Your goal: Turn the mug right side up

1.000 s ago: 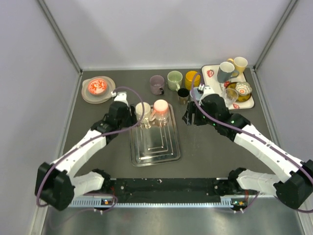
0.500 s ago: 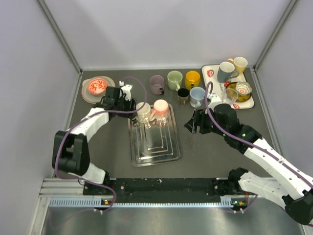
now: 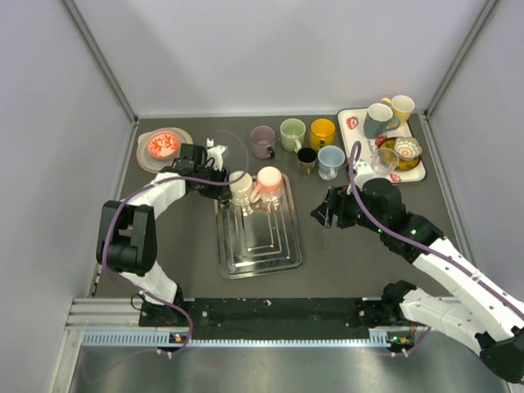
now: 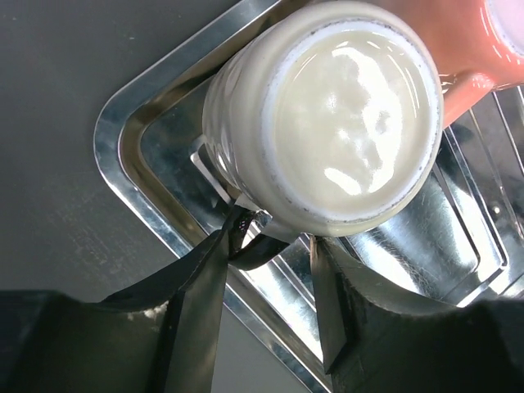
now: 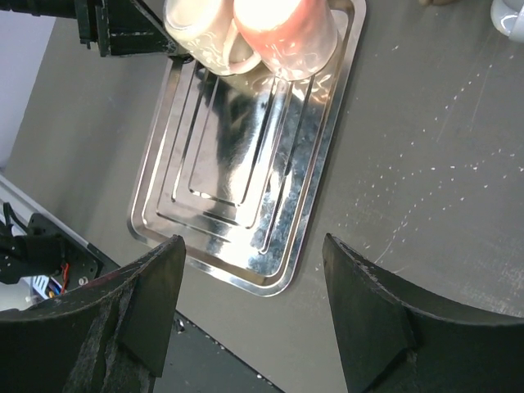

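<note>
Top view: the upturned cream mug (image 3: 240, 187) stands in the tray's (image 3: 259, 264) far left corner, just right of the left claw (image 3: 225, 181); the right claw (image 3: 326, 210) is well apart. Left wrist: the mug's handle (image 4: 266, 236) lies between the fingers, pinched or not cannot be told. Right wrist: fingers wide apart, empty

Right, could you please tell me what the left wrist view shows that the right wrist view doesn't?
Only the left wrist: the cream mug's upturned base close up, with the left gripper's fingers either side of its handle. Only the right wrist: the whole metal tray, bare table beside it, and the right gripper open and empty. Both: the cream mug beside the pink mug on the tray.
</note>
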Robot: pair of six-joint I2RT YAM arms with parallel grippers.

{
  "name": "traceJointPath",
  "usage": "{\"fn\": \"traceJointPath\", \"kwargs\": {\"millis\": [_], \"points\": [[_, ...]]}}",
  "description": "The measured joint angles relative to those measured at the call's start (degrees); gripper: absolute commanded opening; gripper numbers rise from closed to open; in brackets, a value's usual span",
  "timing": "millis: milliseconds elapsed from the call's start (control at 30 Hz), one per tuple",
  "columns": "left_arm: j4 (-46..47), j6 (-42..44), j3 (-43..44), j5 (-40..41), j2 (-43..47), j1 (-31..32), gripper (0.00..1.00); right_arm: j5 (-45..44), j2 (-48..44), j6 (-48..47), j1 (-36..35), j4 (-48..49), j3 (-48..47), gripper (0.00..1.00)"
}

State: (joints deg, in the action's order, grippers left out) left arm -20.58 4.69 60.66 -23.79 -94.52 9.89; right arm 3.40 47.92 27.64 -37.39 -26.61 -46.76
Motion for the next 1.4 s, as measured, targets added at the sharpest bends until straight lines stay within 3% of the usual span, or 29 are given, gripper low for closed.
{"fn": "traceJointPath", "kwargs": {"millis": [300, 967, 1300, 1400], "points": [[0.4, -0.3, -1.5, -2.3, 2.0, 0.1, 0.39, 1.0, 1.5, 0.1, 0.0, 0.4, 0.3, 0.68], [-1.0, 0.8, -2.6, 5.2, 3.8, 5.2, 0.41, 1.9, 0.5, 2.0, 0.0, 0.9, 2.9, 0.68], [-3.3, 2.6, -0.4, 9.8, 3.1, 7.1, 0.25, 2.1, 0.6, 2.2, 0.0, 0.9, 2.9, 0.68], [-3.6, 3.2, -0.3, 10.4, 3.0, 7.6, 0.10, 2.3, 0.6, 2.2, 0.0, 0.9, 2.9, 0.68]]}}
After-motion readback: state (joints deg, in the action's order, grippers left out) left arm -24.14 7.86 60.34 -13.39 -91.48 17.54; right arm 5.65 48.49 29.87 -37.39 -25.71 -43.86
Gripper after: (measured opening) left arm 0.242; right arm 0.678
